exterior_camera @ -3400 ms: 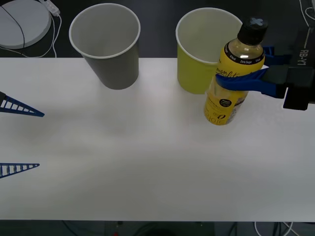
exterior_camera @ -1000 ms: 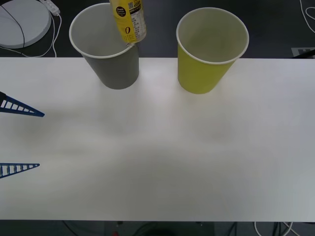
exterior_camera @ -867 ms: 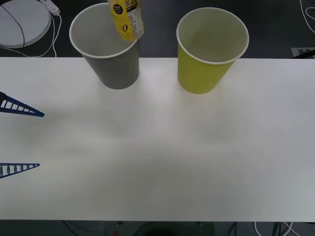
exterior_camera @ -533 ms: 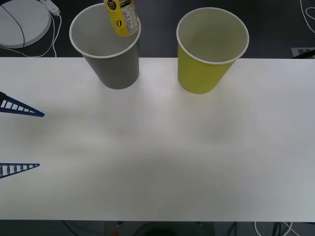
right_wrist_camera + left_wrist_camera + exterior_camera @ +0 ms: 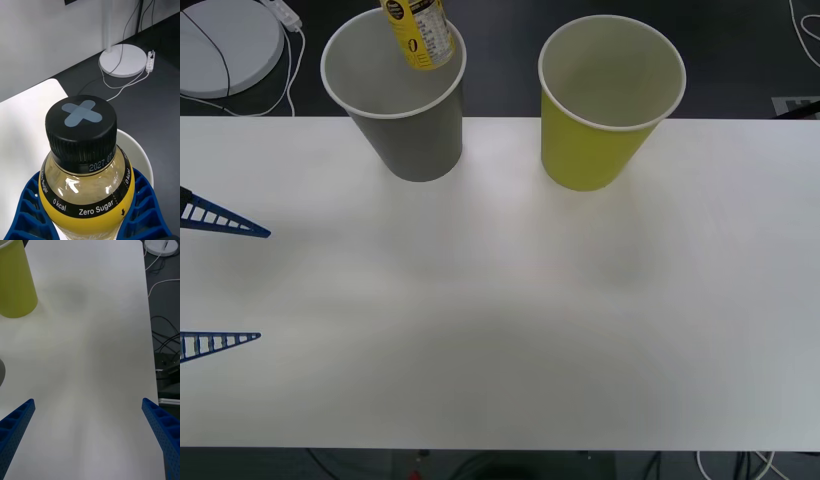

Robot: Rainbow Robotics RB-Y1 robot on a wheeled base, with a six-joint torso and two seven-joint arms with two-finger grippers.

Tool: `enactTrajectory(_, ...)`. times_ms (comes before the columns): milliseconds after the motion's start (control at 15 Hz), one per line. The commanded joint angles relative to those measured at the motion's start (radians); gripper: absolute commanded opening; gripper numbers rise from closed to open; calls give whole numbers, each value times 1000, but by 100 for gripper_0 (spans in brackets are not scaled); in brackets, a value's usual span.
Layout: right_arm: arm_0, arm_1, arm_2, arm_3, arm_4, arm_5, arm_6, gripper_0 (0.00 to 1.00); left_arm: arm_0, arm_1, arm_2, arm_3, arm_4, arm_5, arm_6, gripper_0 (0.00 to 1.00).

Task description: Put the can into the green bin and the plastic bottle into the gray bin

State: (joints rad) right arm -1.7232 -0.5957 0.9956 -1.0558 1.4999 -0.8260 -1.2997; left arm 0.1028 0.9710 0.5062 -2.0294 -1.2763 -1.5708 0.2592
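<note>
The plastic bottle (image 5: 418, 33), yellow with dark print, hangs over the mouth of the gray bin (image 5: 408, 135), its lower end just above the far right of the rim. My right gripper (image 5: 86, 227) is shut on the bottle (image 5: 80, 131) below its black cap, one blue finger on each side, with the gray bin's white rim (image 5: 139, 155) behind it. The green bin (image 5: 595, 145) stands to the right of the gray one and also appears as the green bin (image 5: 15, 285) in the left wrist view. My left gripper (image 5: 263, 285) rests open at the table's left edge. The can is out of view.
A white round lamp base (image 5: 225, 45) with a cable lies on the dark floor behind the table's left end, beside a power strip (image 5: 150, 62). The white table (image 5: 500, 320) spreads wide in front of both bins. Cables (image 5: 165, 348) lie on the floor beyond the table's edge.
The bottle has travelled from beside the green bin to the gray bin. In the last second it shifted a little left and farther back over the bin's mouth. The left arm stayed still.
</note>
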Motion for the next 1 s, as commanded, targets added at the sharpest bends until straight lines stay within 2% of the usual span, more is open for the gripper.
enactTrajectory(67, -39, 48, 1, 79, 8, -39, 0, 0, 0, 0, 0, 0, 0, 0, 0, 100)
enactTrajectory(467, -118, 160, 63, 252, 20, -68, -4, 0, 0, 0, 0, 0, 0, 0, 0, 100)
enactTrajectory(1000, -211, 323, 98, 502, 68, -159, -4, 0, 0, 0, 0, 0, 0, 0, 0, 100)
